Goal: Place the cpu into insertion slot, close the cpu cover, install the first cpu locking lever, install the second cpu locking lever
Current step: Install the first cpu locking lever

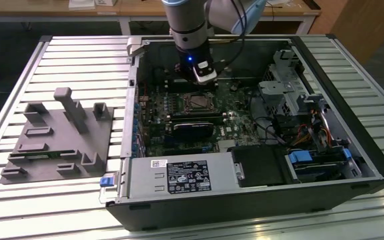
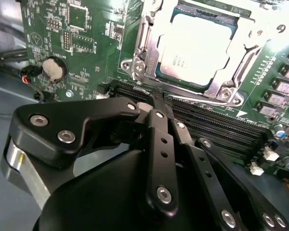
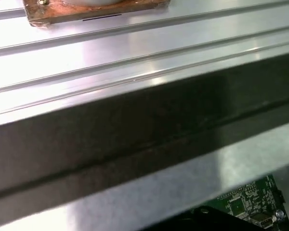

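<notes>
The cpu (image 2: 195,45), a pale silvery square chip, lies flat in the insertion slot (image 1: 195,102) on the green board. The cpu cover (image 2: 220,89), a thin silvery frame, lies down around the chip's edges. Thin metal lever rods run along two opposite sides of the frame, one (image 2: 138,36) and the other (image 2: 253,57); I cannot tell whether they are latched. My gripper (image 2: 157,96) is shut with nothing between its fingers. It hangs just above the black memory slots (image 2: 216,120) beside the socket. In the exterior view the gripper (image 1: 202,81) is inside the case, just behind the slot.
The open computer case (image 1: 352,135) lies on a slatted aluminium table (image 1: 78,55). A black card (image 1: 192,127) lies in front of the socket, with drive cages and cables (image 1: 299,115) toward the exterior view's right. A grey fixture (image 1: 58,140) stands outside on the left.
</notes>
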You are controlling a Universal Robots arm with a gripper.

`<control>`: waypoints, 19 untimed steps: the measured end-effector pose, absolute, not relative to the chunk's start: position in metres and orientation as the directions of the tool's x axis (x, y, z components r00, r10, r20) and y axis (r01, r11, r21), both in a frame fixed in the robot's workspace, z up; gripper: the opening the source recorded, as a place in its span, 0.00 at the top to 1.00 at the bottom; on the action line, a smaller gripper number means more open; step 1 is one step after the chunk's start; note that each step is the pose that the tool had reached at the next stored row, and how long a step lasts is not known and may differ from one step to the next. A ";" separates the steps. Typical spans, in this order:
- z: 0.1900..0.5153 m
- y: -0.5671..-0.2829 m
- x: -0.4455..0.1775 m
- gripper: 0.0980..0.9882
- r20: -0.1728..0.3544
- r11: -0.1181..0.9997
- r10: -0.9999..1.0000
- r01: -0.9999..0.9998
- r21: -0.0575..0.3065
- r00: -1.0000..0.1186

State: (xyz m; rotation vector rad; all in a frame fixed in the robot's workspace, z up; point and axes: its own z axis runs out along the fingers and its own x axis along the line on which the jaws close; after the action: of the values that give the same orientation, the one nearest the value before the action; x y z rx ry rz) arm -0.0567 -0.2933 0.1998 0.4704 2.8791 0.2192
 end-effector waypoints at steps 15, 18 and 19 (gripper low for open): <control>0.196 -0.288 -0.059 0.99 -0.188 0.920 0.380 0.348 0.179 -0.906; 0.196 -0.288 -0.059 0.99 -0.189 0.920 0.381 0.350 0.177 -0.905; 0.196 -0.288 -0.059 0.99 -0.189 0.919 0.382 0.351 0.177 -0.905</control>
State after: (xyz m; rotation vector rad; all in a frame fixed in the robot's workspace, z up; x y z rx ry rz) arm -0.0590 -0.2880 0.1957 0.5531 2.8596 0.2037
